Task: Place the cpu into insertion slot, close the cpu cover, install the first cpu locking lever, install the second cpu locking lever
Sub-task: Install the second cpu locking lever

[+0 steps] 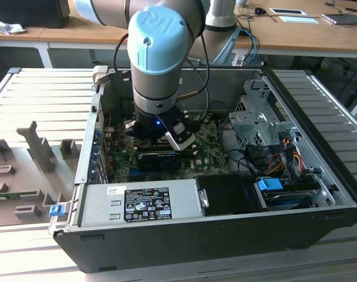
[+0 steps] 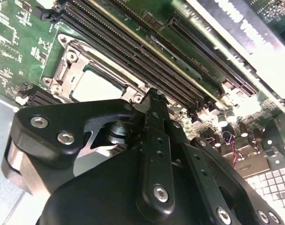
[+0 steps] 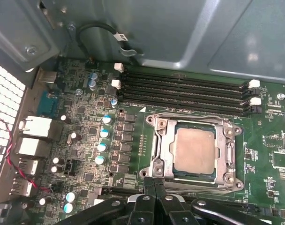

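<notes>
Slatted grey bench is carrying an open computer case; inside, the silver-topped cpu is sitting in the insertion slot under the cpu cover, at 2 o'clock from the closed, empty hand.

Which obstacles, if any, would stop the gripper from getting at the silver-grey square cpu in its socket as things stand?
Probably none. In the first wrist view the gripper sits at the edge of the dark metal-framed insertion slot, and the silver-grey square cpu lies face-up inside it with nothing lying over it.
</notes>
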`<action>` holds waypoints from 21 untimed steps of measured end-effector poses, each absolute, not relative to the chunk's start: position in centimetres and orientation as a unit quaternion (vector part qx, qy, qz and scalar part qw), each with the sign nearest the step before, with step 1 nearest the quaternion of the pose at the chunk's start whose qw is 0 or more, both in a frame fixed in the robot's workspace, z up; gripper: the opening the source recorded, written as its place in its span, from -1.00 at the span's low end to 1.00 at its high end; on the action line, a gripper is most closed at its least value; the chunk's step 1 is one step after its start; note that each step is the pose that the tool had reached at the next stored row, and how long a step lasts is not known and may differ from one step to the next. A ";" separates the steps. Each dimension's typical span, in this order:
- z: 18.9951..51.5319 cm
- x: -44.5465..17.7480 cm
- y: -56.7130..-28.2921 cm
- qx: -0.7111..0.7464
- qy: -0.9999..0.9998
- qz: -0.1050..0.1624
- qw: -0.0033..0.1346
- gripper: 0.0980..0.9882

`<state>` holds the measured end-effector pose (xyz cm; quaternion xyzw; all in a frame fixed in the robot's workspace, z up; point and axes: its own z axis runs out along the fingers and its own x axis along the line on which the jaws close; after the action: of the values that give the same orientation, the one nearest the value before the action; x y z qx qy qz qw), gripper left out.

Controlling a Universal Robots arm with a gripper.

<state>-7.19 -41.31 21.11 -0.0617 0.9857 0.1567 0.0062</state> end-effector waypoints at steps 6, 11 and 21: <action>20.3 -7.6 -41.4 -0.062 0.984 0.166 0.007 -0.98; 19.8 -7.6 -41.4 -0.062 0.983 0.175 0.007 -0.98; 19.1 -7.7 -41.3 -0.061 0.979 0.193 0.009 -0.98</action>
<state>-7.74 -41.35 19.08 -0.0614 0.9792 0.1933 0.0086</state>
